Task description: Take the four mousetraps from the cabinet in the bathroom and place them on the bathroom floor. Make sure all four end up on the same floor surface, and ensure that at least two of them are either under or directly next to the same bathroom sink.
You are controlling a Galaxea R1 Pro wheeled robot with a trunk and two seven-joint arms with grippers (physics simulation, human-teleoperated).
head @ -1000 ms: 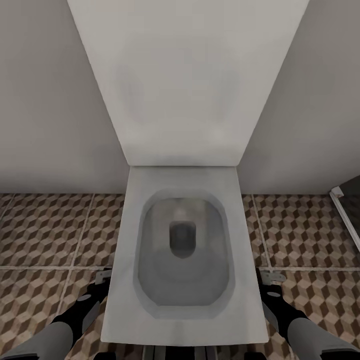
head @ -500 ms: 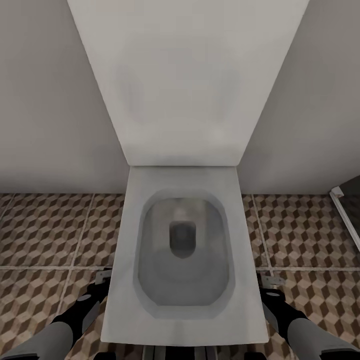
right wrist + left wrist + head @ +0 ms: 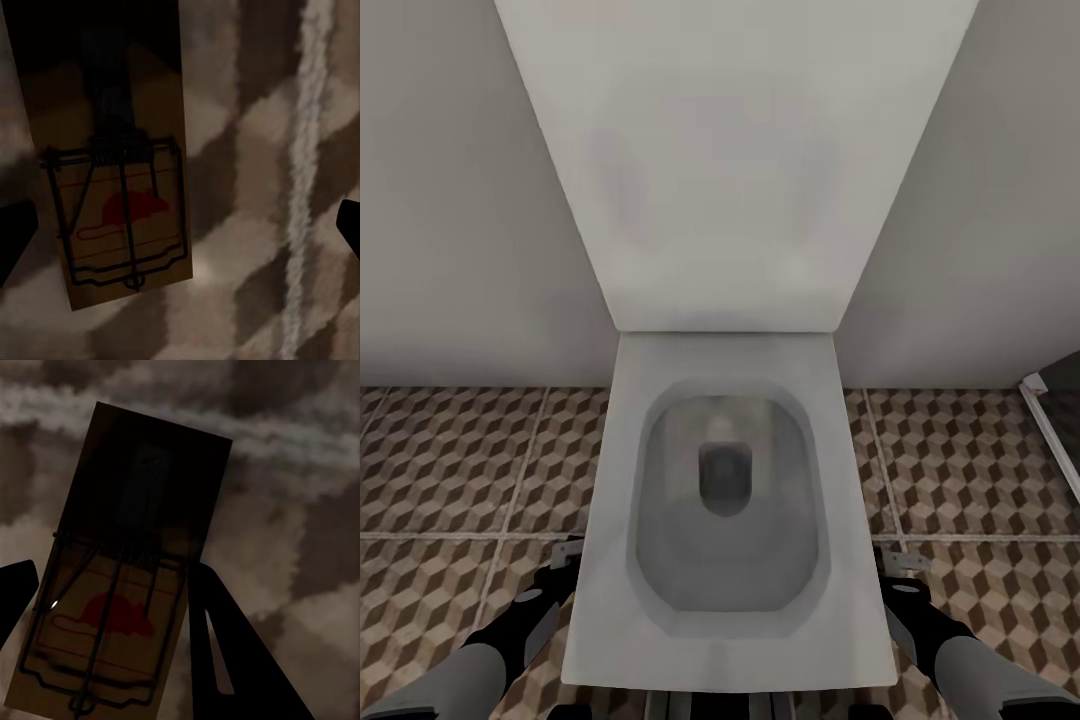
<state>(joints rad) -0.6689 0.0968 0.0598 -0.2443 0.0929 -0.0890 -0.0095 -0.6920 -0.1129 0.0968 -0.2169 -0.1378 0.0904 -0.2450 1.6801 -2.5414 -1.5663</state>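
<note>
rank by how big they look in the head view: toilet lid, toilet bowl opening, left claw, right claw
1. toilet lid
2. toilet bowl opening
3. left claw and right claw: both small and partly hidden behind the toilet, too alike to rank.

The toilet (image 3: 725, 500) looks smooth, white and a bit shiny. The mousetrap (image 3: 124, 577) is matt brown wood with thin metal wire.
</note>
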